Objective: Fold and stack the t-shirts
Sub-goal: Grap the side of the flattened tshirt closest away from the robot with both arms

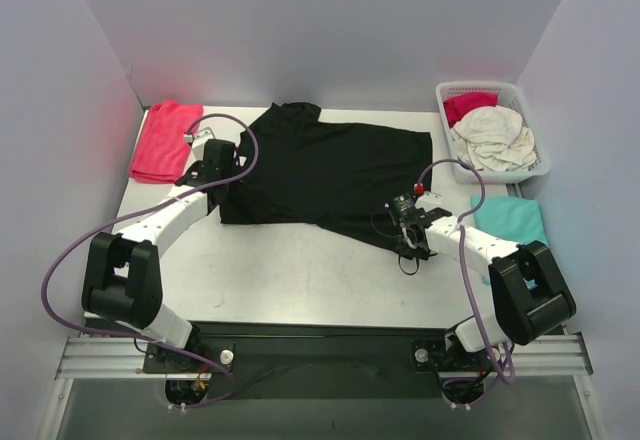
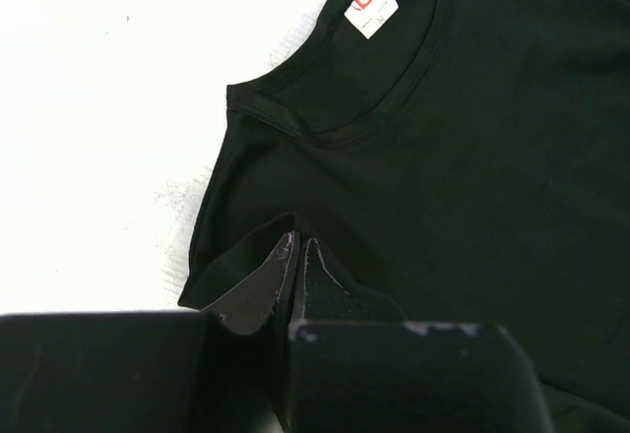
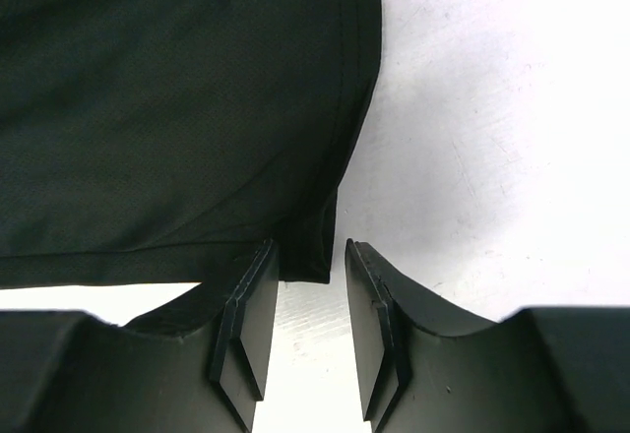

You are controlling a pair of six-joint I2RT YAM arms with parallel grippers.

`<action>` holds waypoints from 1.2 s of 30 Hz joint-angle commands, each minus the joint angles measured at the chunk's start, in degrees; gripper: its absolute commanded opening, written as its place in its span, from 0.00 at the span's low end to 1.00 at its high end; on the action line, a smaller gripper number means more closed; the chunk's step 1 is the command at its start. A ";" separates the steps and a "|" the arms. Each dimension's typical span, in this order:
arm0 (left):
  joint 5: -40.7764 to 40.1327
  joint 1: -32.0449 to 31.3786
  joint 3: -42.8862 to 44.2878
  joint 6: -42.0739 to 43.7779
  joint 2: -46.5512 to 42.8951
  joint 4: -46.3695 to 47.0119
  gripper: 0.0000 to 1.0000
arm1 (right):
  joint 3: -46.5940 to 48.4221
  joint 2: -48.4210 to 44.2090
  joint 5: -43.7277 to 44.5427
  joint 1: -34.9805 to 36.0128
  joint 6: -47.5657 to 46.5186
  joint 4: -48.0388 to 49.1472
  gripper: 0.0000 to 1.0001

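Note:
The black t-shirt [image 1: 330, 172] lies spread on the table, neck toward the far left. Its white neck label [image 2: 372, 10] shows in the left wrist view. My left gripper [image 1: 222, 167] sits at the shirt's left shoulder edge; in the left wrist view the gripper [image 2: 298, 244] is shut on a pinch of black cloth [image 2: 472, 157]. My right gripper [image 1: 405, 225] is at the shirt's near right corner. In the right wrist view it [image 3: 308, 251] is open, with the hem corner [image 3: 307, 246] lying between its fingers, apart from both pads.
A folded red towel [image 1: 165, 140] lies at the far left. A teal shirt [image 1: 510, 220] lies at the right edge. The white lattice basket [image 1: 540, 165] at the far right holds a cream shirt [image 1: 495, 138] and a red one [image 1: 468, 106].

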 commanded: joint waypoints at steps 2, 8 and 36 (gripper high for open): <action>-1.23 -0.12 0.35 0.08 -1.78 0.30 0.00 | -1.63 -0.15 0.64 0.17 1.48 -1.05 0.34; -1.41 -0.12 0.27 0.17 -1.96 0.13 0.00 | -3.13 0.74 -1.20 -0.27 2.10 0.71 0.28; -19.85 -12.33 -12.56 -17.05 -31.90 -12.96 0.00 | -7.87 -29.58 -0.68 -0.26 6.14 -15.99 0.00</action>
